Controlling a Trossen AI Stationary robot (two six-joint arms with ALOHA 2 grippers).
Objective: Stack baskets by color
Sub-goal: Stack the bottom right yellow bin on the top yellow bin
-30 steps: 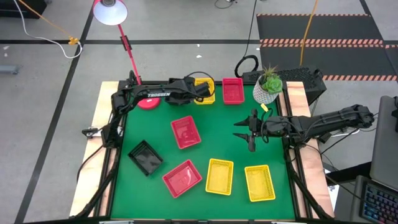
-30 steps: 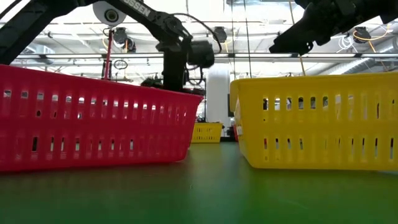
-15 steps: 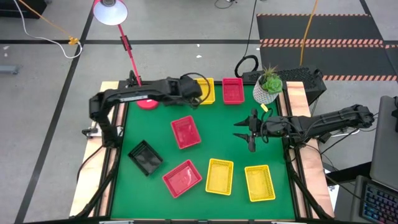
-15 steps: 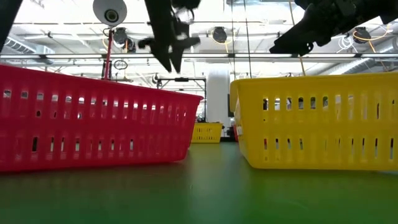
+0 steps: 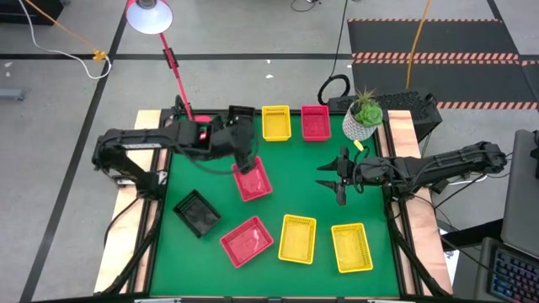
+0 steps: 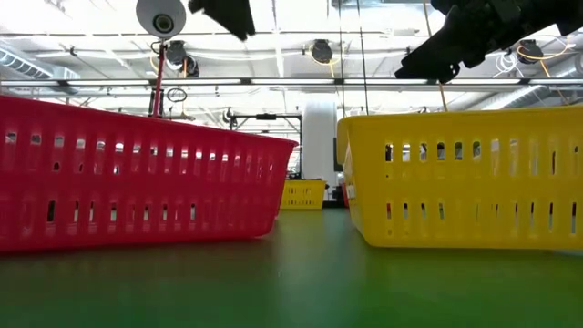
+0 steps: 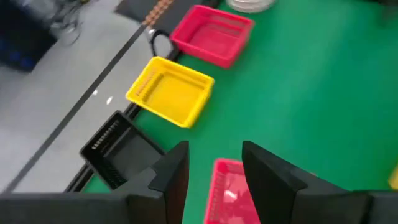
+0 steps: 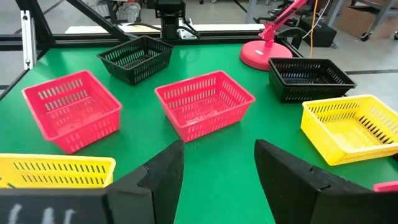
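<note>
My left gripper (image 5: 244,158) hangs open, high above the green table, over the far end of a red basket (image 5: 253,179) that rests flat in the middle; that basket shows between the fingers in the left wrist view (image 7: 230,190). At the far edge a black basket (image 7: 118,149), a yellow basket (image 5: 275,123) and a red basket (image 5: 315,123) stand in a row. Another black basket (image 5: 197,212) sits at the left. A red basket (image 5: 247,241) and two yellow baskets (image 5: 296,238) (image 5: 351,247) sit near the front. My right gripper (image 5: 330,178) waits open at the right.
A red lamp base (image 8: 266,55) stands at the far left beside the black basket, with its stem rising over the table's corner. A white plant pot (image 5: 363,120) stands at the far right corner. Bare green mat (image 5: 295,185) lies between the two grippers.
My left gripper has risen from the black basket at the far edge and swung toward the table's left and near side, rolling as it went. It now hangs over the middle red basket. No basket has moved.
</note>
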